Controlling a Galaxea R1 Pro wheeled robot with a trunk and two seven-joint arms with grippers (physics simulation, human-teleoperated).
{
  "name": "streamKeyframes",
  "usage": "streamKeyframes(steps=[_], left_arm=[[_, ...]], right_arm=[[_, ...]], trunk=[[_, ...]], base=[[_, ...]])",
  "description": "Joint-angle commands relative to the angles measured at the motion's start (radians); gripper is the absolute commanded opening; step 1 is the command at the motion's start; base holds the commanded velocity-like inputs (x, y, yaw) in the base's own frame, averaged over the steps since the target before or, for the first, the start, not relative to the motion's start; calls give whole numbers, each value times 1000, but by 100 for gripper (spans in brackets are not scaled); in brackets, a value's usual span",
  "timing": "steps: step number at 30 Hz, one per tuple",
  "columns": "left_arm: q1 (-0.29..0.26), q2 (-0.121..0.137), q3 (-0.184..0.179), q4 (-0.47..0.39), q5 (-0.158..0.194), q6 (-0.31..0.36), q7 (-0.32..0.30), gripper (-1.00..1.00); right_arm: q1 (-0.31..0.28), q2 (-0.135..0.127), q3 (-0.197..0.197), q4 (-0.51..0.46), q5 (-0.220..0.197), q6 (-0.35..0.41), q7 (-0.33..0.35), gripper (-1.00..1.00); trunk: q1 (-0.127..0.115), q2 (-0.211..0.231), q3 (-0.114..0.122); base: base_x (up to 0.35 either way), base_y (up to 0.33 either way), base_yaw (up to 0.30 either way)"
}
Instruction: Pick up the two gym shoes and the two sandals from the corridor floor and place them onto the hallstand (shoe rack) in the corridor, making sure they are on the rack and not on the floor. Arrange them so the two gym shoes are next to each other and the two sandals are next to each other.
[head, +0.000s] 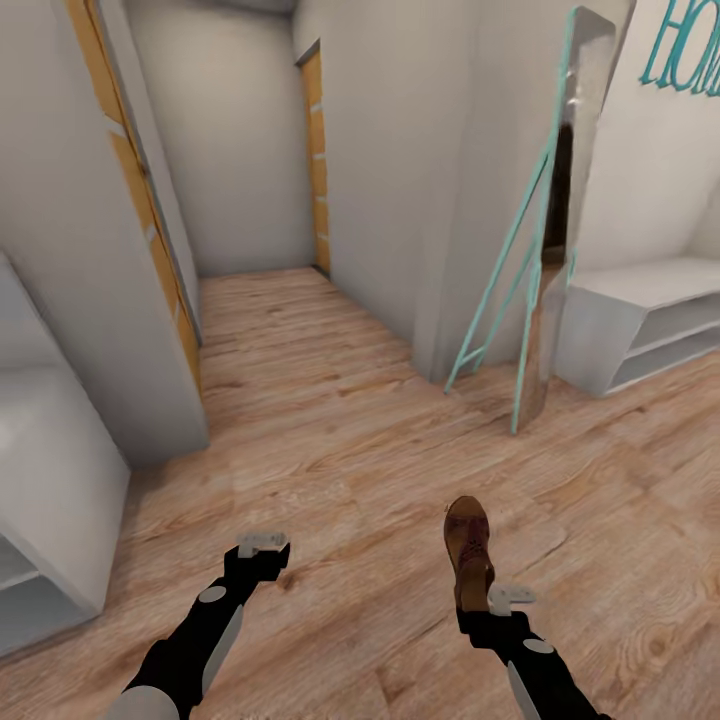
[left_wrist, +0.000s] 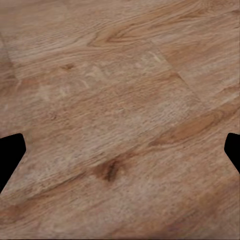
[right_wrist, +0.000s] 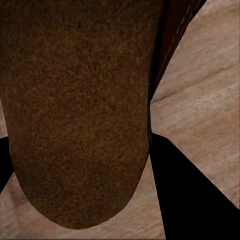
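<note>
— Right gripper (head: 478, 600) first: what is it doing?
— It pinches one sandal (head: 468, 552) at the heel, toe pointing away, held over the corridor floor (head: 330, 440). The right wrist view shows the sandal's grainy brown footbed between the dark fingers (right_wrist: 187, 195).
— And the other?
— Left gripper (head: 262, 545) hangs spread and bare above warm wood-grain planks.
— Largest things around?
— Smooth pale walls, one light grey low shelved unit (head: 640, 325) at far right, one teal-framed leaning mirror (head: 548, 230), then that single leather sandal.
</note>
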Motion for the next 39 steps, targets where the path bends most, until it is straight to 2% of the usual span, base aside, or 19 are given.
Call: streamKeyframes(steps=[1, 13, 19, 34, 39], left_arm=[[0, 0, 0, -1, 0, 4, -2, 100], [0, 0, 0, -1, 0, 3, -3, 100], [0, 0, -1, -1, 0, 3, -2, 100], [0, 0, -1, -1, 0, 3, -2, 100], [0, 0, 0, -1, 0, 3, -2, 100]], right_arm=[[0, 0, -1, -3, -3, 7, -2, -100], [0, 1, -1, -3, -3, 7, -2, -100], [0, 0, -1, -3, -3, 7, -2, -100], [0, 0, -1, -3, -3, 7, -2, -100], [0, 0, -1, -3, -3, 7, -2, -100]], trunk=[[0, 0, -1], [0, 0, -1], [0, 0, -1], [0, 0, -1], [0, 0, -1]], base=[[-8, 296, 298], [-65, 236, 298], [-84, 39, 298], [-266, 7, 298], [-55, 0, 298]])
